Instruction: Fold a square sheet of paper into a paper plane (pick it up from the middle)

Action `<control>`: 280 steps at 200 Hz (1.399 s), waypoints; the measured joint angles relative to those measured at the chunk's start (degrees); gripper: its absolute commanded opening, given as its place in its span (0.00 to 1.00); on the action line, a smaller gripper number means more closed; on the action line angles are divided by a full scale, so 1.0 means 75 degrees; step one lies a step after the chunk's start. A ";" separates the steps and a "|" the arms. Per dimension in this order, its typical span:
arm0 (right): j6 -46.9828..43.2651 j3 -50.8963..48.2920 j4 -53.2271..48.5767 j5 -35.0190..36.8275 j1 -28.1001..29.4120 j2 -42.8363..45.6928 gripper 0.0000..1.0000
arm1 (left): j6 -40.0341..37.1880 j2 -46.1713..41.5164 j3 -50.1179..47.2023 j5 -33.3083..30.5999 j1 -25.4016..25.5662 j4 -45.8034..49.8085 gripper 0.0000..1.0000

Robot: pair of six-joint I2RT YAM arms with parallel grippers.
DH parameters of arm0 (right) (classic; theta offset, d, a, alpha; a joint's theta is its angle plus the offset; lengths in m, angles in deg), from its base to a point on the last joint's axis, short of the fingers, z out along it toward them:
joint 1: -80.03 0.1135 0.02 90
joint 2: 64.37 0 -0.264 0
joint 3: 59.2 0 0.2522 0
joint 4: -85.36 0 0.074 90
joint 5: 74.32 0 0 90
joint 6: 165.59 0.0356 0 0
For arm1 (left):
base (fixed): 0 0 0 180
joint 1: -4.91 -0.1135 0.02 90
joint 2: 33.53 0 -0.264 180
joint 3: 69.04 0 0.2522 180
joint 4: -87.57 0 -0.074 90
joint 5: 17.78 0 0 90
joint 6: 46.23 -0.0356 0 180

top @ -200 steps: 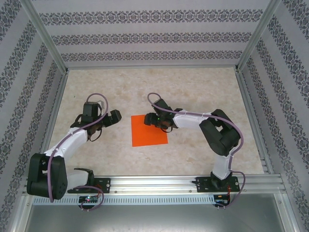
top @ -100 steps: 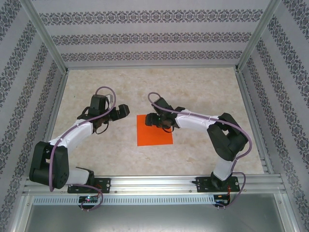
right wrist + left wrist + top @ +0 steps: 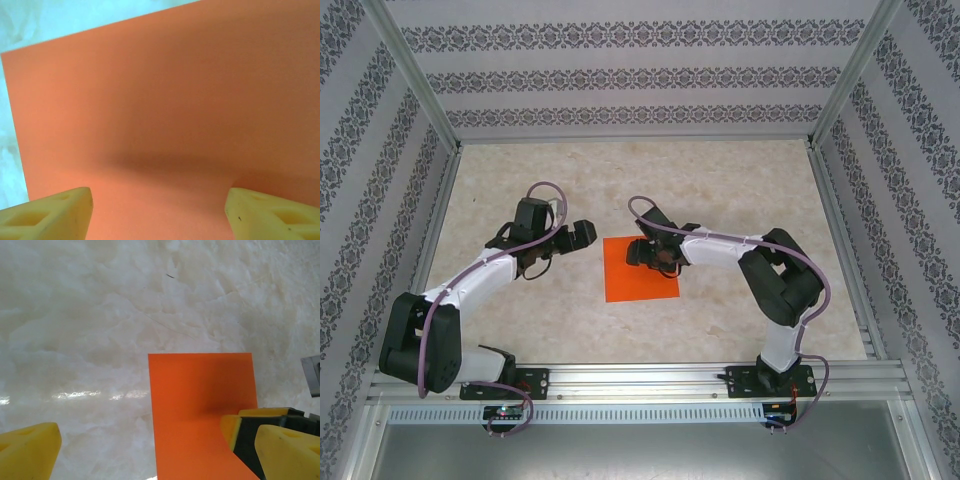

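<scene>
The square sheet of paper (image 3: 640,280) is bright orange and lies flat and uncreased on the pale marbled table (image 3: 720,190). My right gripper (image 3: 645,250) hovers low over the sheet's far half, jaws spread wide. In the right wrist view its fingertips (image 3: 50,212) stand apart just above the orange sheet (image 3: 165,100), with nothing between them. My left gripper (image 3: 582,235) is open just off the sheet's far left corner. In the left wrist view that gripper (image 3: 150,455) straddles the left edge of the sheet (image 3: 200,400). The paper plane is out of view.
Patterned walls (image 3: 620,80) close in the table at the back and on both sides. An aluminium rail (image 3: 640,375) with both arm bases runs along the near edge. Bare tabletop lies beyond and to either side of the sheet.
My left arm has swung right, bringing its gripper close to the sheet's corner. The sheet and the right gripper over it have shifted slightly right.
</scene>
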 measured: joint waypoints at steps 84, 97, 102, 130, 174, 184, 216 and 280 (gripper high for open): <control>0.0096 -0.0041 -0.0737 0.0691 0.0146 0.0358 0.80 | 0.0058 0.0452 0.0195 -0.0015 0.0463 -0.0032 1.00; -0.0067 0.0274 -0.1212 0.0965 0.0283 0.0373 0.83 | 0.0061 0.0452 0.0198 -0.0052 0.0484 -0.0035 1.00; -0.0134 0.0425 -0.1393 0.1075 0.0344 0.0373 0.84 | 0.0061 0.0452 0.0198 -0.0090 0.0490 -0.0035 1.00; -0.0455 0.1460 -0.2320 0.1597 0.0650 0.0341 0.89 | 0.0096 0.0449 0.0198 -0.0402 0.0490 -0.0035 1.00; -0.0959 0.2576 -0.3200 0.1871 0.0816 -0.0303 0.89 | 0.0306 0.0055 0.0085 -0.1145 0.0490 -0.0032 1.00; -0.1020 0.2681 -0.3366 0.1868 0.0816 -0.0504 0.88 | 0.0356 -0.0117 -0.0023 -0.1250 0.0490 -0.0035 1.00; -0.1177 0.2964 -0.3821 0.1827 0.0816 -0.1075 0.88 | 0.0411 -0.0391 -0.0297 -0.1483 0.0490 -0.0023 1.00; -0.1209 0.3276 -0.4007 0.1594 0.0790 -0.1431 0.91 | 0.0408 -0.0641 -0.0516 -0.1612 0.0490 -0.0032 1.00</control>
